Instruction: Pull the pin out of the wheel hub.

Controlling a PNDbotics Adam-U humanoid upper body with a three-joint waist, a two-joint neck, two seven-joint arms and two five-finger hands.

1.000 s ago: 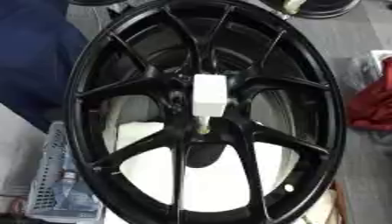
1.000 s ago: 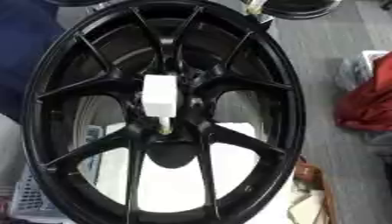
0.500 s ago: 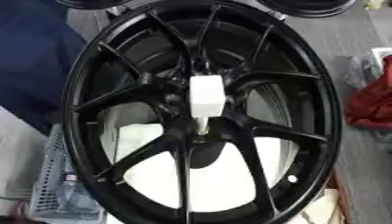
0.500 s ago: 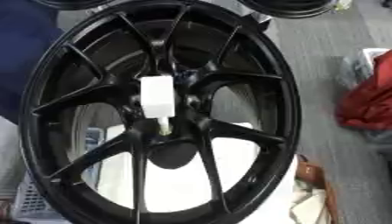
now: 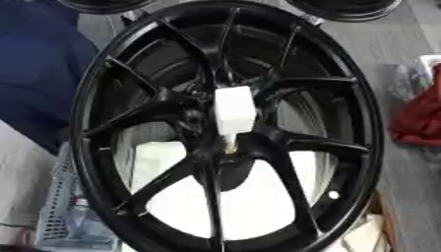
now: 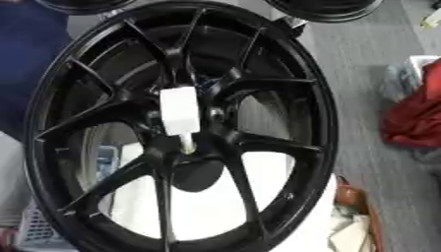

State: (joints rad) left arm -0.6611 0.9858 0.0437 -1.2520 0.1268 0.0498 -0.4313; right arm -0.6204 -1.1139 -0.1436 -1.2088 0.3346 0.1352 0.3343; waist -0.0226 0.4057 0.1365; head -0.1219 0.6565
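Turned slightly with the wheel; pin (image 5: 234, 116) still seated in hub (image 6: 203, 129), long axis pointing out. No hands visible.

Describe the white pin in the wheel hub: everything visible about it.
The pin is a white, blocky, rectangular piece, plastic-looking, with a thinner pale stem at its lower end entering the hub of the black wheel. It stands at the wheel's centre where the spokes meet, still inserted. No hand touches it; neither hand is in view.

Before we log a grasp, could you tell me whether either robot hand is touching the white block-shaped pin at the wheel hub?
No: the white block-shaped pin sits alone at the centre of the black spoked wheel, with no hand in view.
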